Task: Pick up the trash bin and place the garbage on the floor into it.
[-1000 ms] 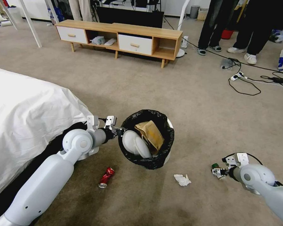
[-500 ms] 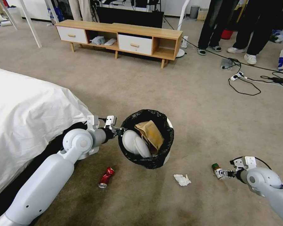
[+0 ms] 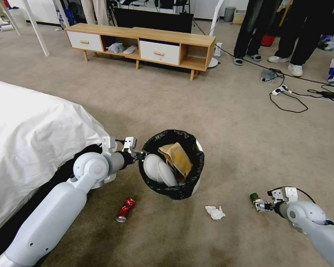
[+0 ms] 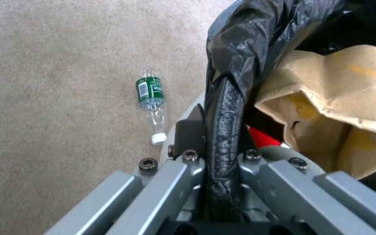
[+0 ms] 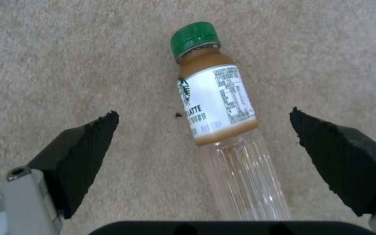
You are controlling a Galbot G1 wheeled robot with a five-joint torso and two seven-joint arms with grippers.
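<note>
The left gripper (image 3: 140, 155) has its fingers clamped on the trash bin (image 3: 171, 168) rim, holding it near the litter. The right gripper (image 5: 205, 156), fingers spread, straddles the latte bottle (image 5: 216, 104) lying on the floor (image 3: 219, 118), lined up for a grasp.

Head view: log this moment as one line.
left pincer: shut on trash bin rim | right pincer: open, straddling latte bottle | floor: can, tissue

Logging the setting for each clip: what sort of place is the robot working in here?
Probably a mock bedroom set up in a lab or test space. A bed with a white sheet stands on the carpet opposite a low wooden TV cabinet, while power strips and cables trail across the floor and people stand watching.
</note>
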